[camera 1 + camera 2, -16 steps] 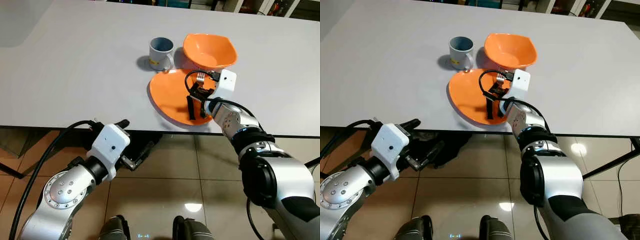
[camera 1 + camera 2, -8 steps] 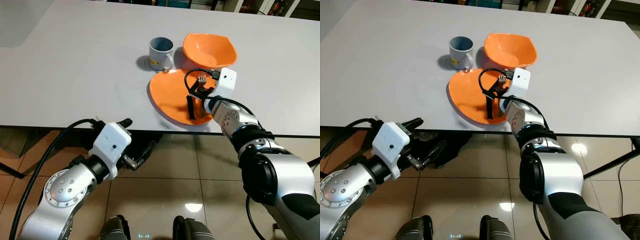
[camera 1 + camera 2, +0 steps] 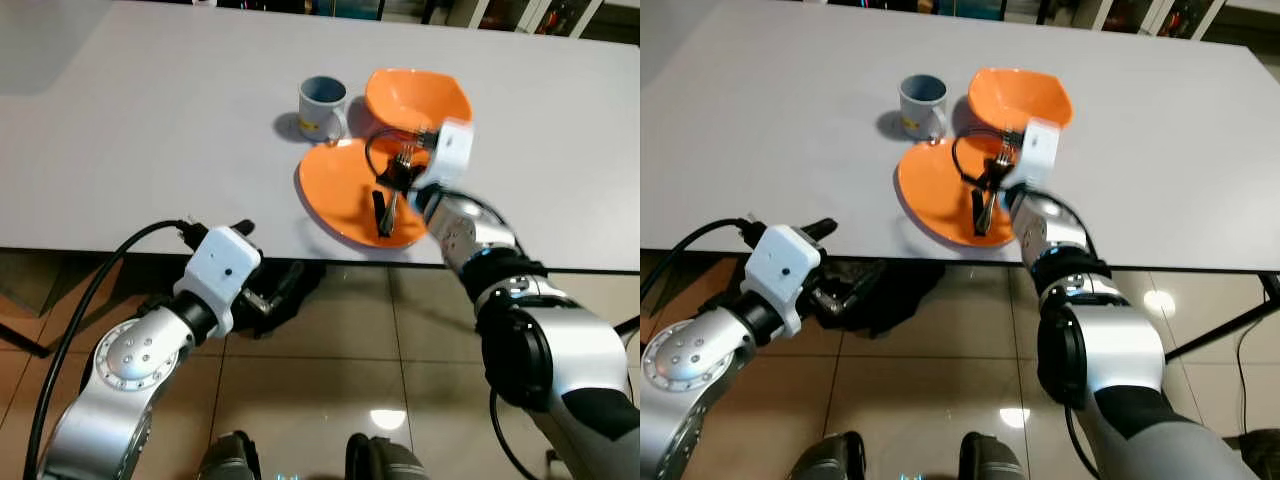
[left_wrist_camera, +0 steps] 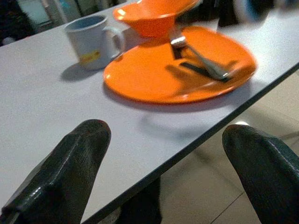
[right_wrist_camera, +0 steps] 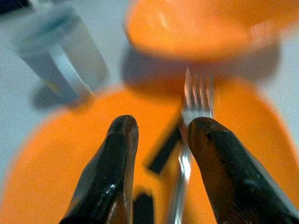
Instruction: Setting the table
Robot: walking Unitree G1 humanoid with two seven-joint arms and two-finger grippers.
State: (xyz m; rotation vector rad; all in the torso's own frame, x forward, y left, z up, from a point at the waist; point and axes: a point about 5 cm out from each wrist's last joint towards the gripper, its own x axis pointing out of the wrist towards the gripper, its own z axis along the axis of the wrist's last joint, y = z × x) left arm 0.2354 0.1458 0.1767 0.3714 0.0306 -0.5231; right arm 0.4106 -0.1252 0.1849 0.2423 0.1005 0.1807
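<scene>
An orange plate (image 3: 340,190) lies near the front edge of the grey table (image 3: 150,120). Behind it stand an orange bowl (image 3: 418,100) and a grey-blue mug (image 3: 323,103). A silver fork (image 3: 393,200) rests on the plate with a dark strip beside it. My right gripper (image 5: 163,123) hovers low over the plate, open and pointing toward the bowl, with the fork (image 5: 191,121) lying along the inside of one finger. My left gripper (image 4: 173,154) is open and holds nothing, just above the table's edge (image 4: 196,144).
A dark bundle (image 3: 890,285) lies on the tiled floor under the table's front edge. Table legs (image 3: 20,340) stand at the far left and right. The table's left half and right end are bare.
My right wrist has moved a little toward the bowl and is blurred. The fork's handle now shows along the plate. The left arm has risen slightly.
</scene>
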